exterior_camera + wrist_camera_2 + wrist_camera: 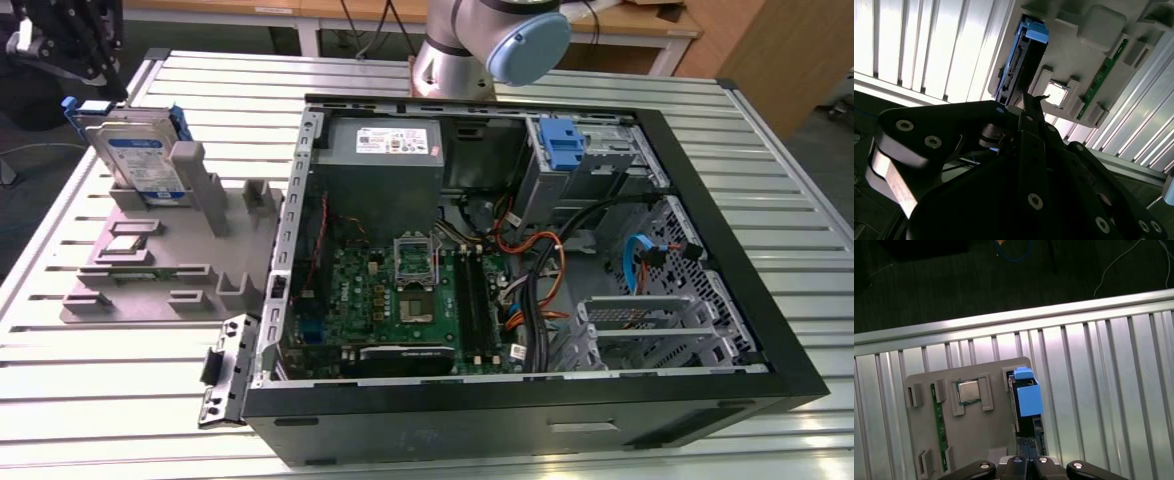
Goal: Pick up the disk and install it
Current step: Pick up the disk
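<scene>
Gripper (1027, 463), jaws together and empty, hangs above the disk (1026, 395), which stands on edge in the grey holder (974, 440) below it.

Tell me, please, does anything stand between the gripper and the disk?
Nothing visible does. In the exterior view the black gripper hangs above the silver rectangular disk with its blue plastic frame, which stands upright in the grey plastic fixture.

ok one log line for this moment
gripper: above disk | disk: upright in grey fixture | install: not yet done, disk outside computer case
</scene>
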